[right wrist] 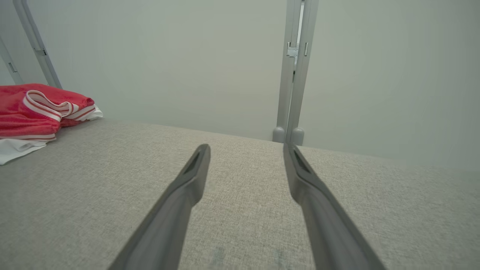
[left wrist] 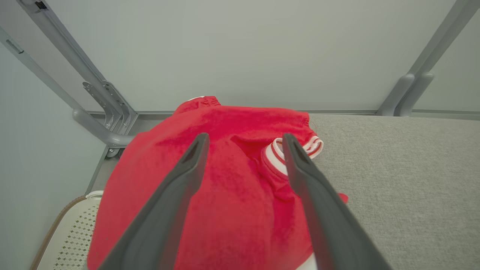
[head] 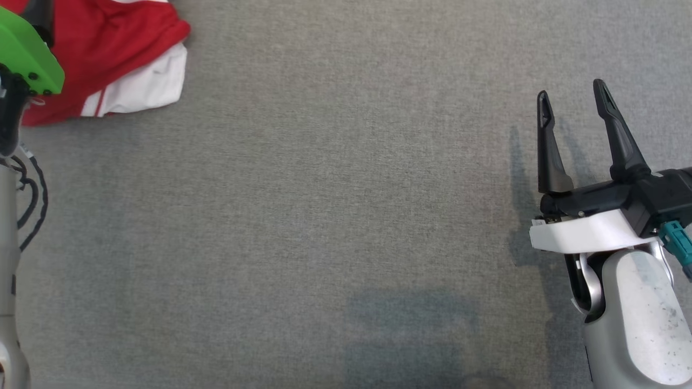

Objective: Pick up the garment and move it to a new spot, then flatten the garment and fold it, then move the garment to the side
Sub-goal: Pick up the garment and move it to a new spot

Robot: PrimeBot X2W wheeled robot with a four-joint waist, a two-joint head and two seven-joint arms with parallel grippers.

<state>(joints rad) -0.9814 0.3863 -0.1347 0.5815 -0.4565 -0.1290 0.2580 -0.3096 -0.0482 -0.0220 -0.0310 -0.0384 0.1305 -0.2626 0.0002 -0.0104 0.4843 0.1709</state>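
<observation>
1. At the far left corner of the desk (head: 346, 216) lies the garment (head: 113, 54), red with white panels and striped trim. The head view's top and left edges cut it off, and a green cover (head: 27, 54) on my left arm hides part of it.
2. From the left wrist camera, the garment's lower part runs out of the bottom edge. I cannot tell whether its left side rests on the desk or hangs past the edge. Below it sits a pale perforated surface (left wrist: 71, 232) with a brown rim, and I cannot make out what that is.
3. From the right wrist camera, I see the garment folded in layers at the left edge, where the frame cuts it off.
4. The left hand (left wrist: 245, 137) has its two fingers spread wide over the red cloth, with nothing pinched between them. I cannot tell whether the tips touch the fabric.
5. In the head view the left arm runs up the left edge, with dark cables (head: 32, 194) looping beside it.
6. The right hand (head: 571, 92) sits well apart from the garment, over bare desk on the right. Its fingers are apart and empty, pointing up the view and leaning slightly left. They cast a shadow on the desk.
</observation>
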